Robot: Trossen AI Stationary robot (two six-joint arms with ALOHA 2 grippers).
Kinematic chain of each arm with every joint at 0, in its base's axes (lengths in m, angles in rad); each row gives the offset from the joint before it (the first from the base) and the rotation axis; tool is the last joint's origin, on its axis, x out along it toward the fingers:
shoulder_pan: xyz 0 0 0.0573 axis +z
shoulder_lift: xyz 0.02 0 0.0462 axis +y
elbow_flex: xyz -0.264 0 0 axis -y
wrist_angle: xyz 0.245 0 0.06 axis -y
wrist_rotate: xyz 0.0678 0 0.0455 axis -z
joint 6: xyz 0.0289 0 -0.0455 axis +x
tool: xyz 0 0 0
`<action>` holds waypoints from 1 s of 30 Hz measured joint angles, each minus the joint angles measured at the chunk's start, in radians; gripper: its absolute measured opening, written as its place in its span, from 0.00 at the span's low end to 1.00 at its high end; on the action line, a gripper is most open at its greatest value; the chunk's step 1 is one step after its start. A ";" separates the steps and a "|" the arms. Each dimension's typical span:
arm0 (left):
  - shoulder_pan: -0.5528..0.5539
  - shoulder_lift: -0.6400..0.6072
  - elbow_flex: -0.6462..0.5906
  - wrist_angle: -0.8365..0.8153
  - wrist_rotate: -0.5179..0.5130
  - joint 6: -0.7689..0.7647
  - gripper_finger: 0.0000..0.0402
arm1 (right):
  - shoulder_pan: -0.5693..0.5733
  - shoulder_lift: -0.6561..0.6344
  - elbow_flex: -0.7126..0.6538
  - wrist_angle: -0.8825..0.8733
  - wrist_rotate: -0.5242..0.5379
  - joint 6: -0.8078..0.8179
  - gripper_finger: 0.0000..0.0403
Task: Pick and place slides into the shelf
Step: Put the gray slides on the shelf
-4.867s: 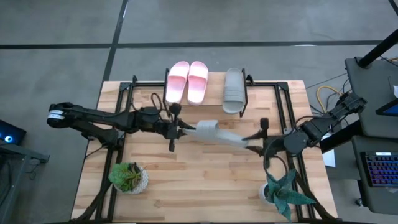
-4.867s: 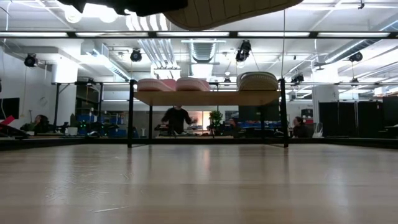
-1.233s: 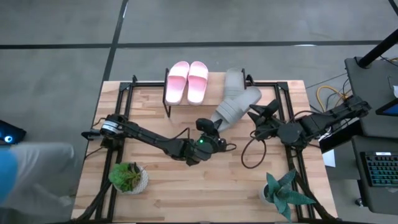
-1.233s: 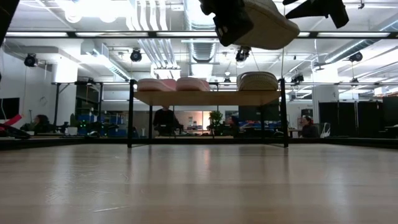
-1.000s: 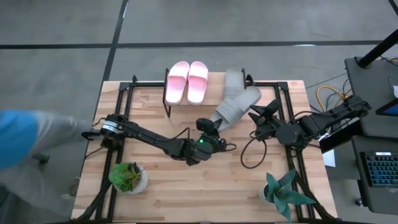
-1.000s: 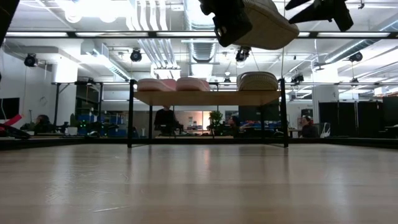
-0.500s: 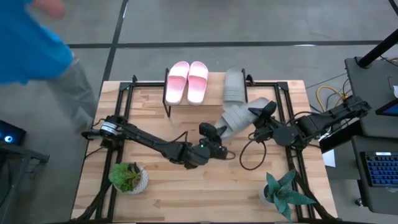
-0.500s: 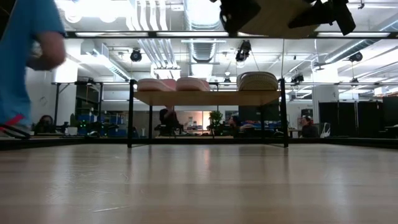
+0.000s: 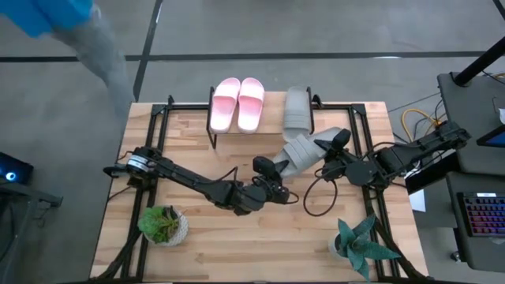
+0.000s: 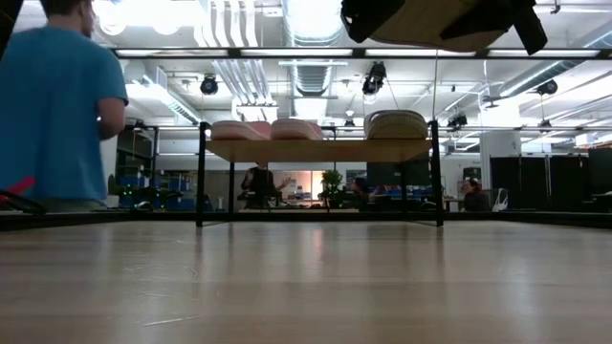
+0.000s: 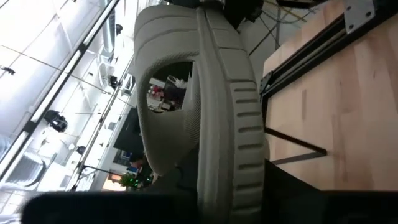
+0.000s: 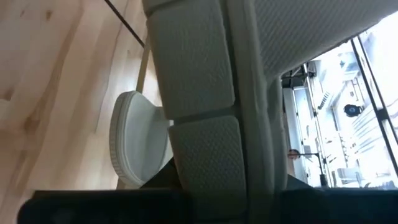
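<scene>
A grey slide (image 9: 306, 147) hangs in the air between both arms, above the table in front of the shelf (image 9: 272, 118). It fills the left wrist view (image 11: 211, 106) and the right wrist view (image 12: 205, 93). My left gripper (image 9: 272, 167) is shut on its left end and my right gripper (image 9: 333, 147) on its right end. On the shelf's plank top (image 10: 316, 150) two pink slides (image 9: 238, 103) lie side by side on their soles. A second grey slide (image 9: 297, 114) lies to their right. My left gripper holds the grey slide by the end nearest the left arm (image 11: 227, 190), coming from the table's near left; its own body hides the fingers. The slide is lifted clear and lies roughly level, sole down. My right gripper has the slide's opposite end (image 12: 208, 168) between its fingers, coming level from the table's right. One finger (image 10: 483, 27) lies under the sole.
A potted plant (image 9: 163, 225) stands at the near left and another (image 9: 359, 241) at the near right. A loose cable (image 9: 316, 201) hangs by the right arm. A person in blue (image 9: 71, 24) stands beyond the table's far left corner.
My left gripper has carried the slide a little toward the near edge and swung its free end down toward my right gripper. My right gripper was open and apart from the slide; it now has that end between its fingers. A person in blue walked past the table's left side.
</scene>
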State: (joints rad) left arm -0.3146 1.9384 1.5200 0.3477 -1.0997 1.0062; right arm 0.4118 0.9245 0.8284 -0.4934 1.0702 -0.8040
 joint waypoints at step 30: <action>0.002 -0.329 -0.088 -0.357 0.389 -0.021 0.28 | 0.000 0.001 0.000 0.005 -0.180 0.019 0.12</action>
State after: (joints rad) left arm -0.3125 1.6090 1.4322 -0.0096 -0.7111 0.9852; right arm 0.4118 0.9257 0.8280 -0.4883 0.8898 -0.7846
